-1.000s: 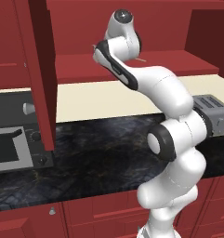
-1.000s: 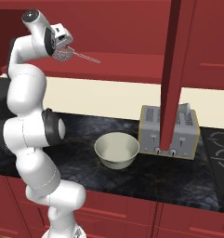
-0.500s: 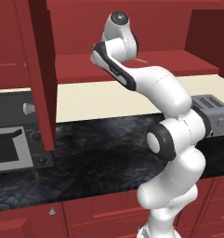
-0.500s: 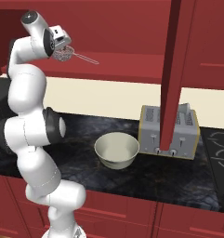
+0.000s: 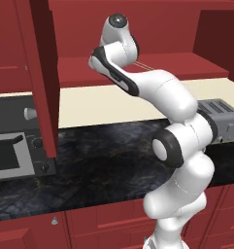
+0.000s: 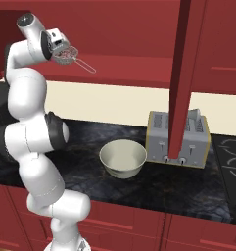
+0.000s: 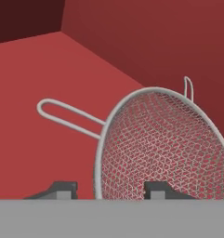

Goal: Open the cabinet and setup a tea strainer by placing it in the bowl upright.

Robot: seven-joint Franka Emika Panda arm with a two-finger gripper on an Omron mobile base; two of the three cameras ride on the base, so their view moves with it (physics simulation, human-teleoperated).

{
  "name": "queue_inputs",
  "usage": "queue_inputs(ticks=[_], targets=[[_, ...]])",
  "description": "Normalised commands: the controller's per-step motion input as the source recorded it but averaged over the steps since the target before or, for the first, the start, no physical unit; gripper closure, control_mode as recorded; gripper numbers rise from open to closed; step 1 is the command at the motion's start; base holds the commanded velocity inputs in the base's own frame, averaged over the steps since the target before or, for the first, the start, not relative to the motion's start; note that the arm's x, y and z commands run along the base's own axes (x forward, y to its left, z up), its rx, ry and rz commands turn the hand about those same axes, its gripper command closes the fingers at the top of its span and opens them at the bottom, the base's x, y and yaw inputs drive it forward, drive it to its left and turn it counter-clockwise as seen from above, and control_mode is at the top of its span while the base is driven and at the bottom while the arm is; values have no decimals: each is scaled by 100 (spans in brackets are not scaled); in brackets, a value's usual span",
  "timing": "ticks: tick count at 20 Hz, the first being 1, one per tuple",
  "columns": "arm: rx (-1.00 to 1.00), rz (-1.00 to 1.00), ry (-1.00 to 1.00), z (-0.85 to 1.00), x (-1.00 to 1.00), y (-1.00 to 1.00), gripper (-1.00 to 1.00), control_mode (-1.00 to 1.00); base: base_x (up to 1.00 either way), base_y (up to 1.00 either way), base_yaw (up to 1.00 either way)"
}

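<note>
The cabinet (image 6: 134, 34) stands open, with its doors swung out (image 6: 180, 78) (image 5: 43, 73). My gripper (image 6: 60, 50) is up at the left of the red shelf (image 6: 134, 68) and is open around the rim of the tea strainer (image 6: 66, 55). The strainer's thin handle slants down to the right over the shelf. In the hand view the mesh basket (image 7: 160, 144) stands tilted on its edge, and its rim passes between my fingertips (image 7: 62, 188). Its handle (image 7: 67, 116) points away over the shelf. The cream bowl (image 6: 123, 157) sits on the dark counter below, well apart from the gripper.
A silver toaster (image 6: 178, 137) stands right of the bowl, partly behind the open right door. A microwave (image 5: 7, 155) sits at the counter's left, under the open left door. Red below-counter cupboards (image 6: 139, 230) run along the front.
The arm's upper part has swung slightly left. The strainer has come with the gripper, and its handle end now sits a little lower and further left.
</note>
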Motion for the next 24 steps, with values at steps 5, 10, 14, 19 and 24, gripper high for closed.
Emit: queue_inputs(ticks=[5, 10, 14, 19, 24], targets=[[0, 0, 0, 0, 1, 5, 100, -100, 0, 0, 0], [-2, 0, -1, -5, 9, -1, 100, -100, 0, 0, 0], [-14, -1, -5, -1, -13, -14, 100, -100, 0, 0, 0], [-11, -4, -16, 0, -73, -11, 100, -100, 0, 0, 0], [-12, -1, -20, 0, -63, -13, 100, -100, 0, 0, 0]])
